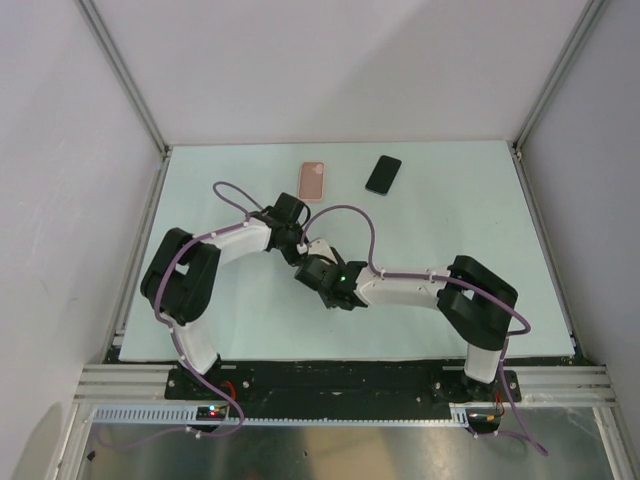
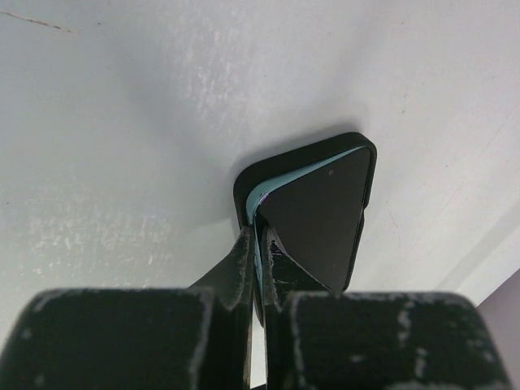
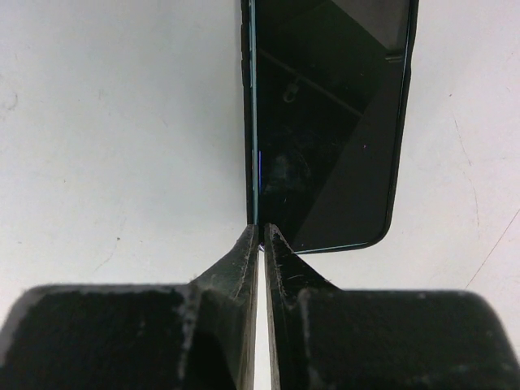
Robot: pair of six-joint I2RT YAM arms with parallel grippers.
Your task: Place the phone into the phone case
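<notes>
Our left gripper point(image 2: 258, 244) is shut with its tips at the phone's teal edge, mid-frame, one corner proud of the phone case point(image 2: 244, 191); the right gripper point(image 3: 260, 231) sits nearly closed at its lower-left corner, hold unclear. We should press that corner down evenly

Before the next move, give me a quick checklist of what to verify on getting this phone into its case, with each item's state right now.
1. Phone seated in black case: not ok, a teal edge shows beside the case rim in both wrist views.
2. Left tool shut, tips at the phone's edge: ok.
3. Right tool shut at the phone's near corner: ok.
4. Wrists apart from each other: cannot tell, they crowd together in the top view.
5. Pink case and spare phone out of the way at the far side: ok.
</notes>
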